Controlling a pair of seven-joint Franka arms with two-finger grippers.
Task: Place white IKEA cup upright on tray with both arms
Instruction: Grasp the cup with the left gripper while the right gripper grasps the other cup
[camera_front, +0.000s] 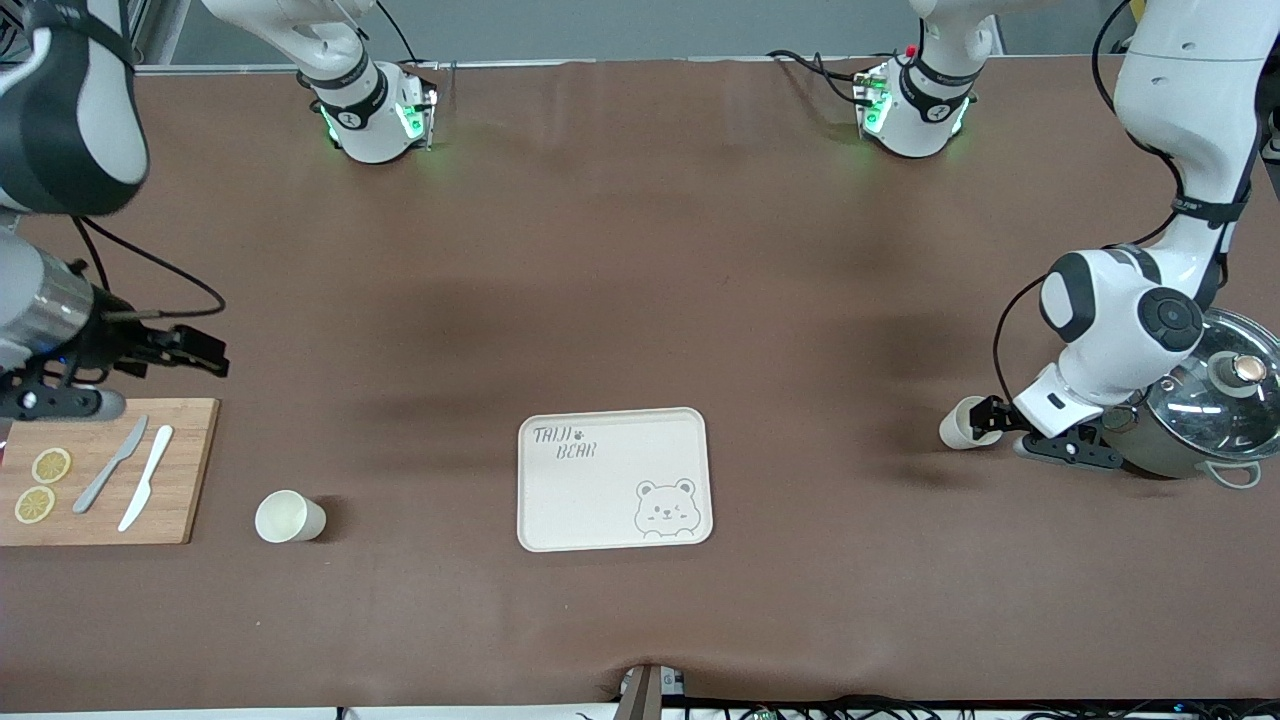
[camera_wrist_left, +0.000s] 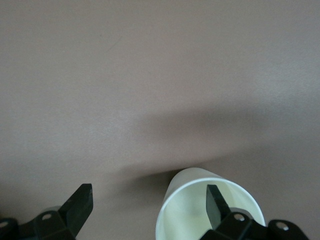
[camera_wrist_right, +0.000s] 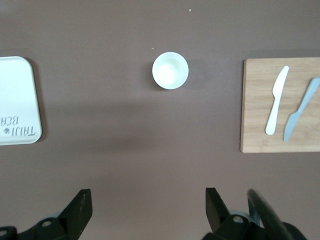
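Note:
One white cup (camera_front: 962, 423) stands upright near the left arm's end of the table. My left gripper (camera_front: 986, 415) is low at its mouth and open. In the left wrist view (camera_wrist_left: 150, 192) one finger (camera_wrist_left: 216, 202) is inside the cup (camera_wrist_left: 192, 200) and the other is outside, with the cup's wall between them. A second white cup (camera_front: 289, 517) stands upright beside the wooden board; it also shows in the right wrist view (camera_wrist_right: 170, 70). The cream tray (camera_front: 610, 440) lies mid-table with nothing on it. My right gripper (camera_front: 205, 352) is open and empty, above the table by the board; the right wrist view (camera_wrist_right: 147, 197) shows it too.
A wooden cutting board (camera_front: 185, 470) with two knives and lemon slices lies at the right arm's end. A steel pot with a glass lid (camera_front: 1215, 410) stands close beside the left gripper. The tray's corner (camera_wrist_right: 20, 100) and the board (camera_wrist_right: 255, 105) show in the right wrist view.

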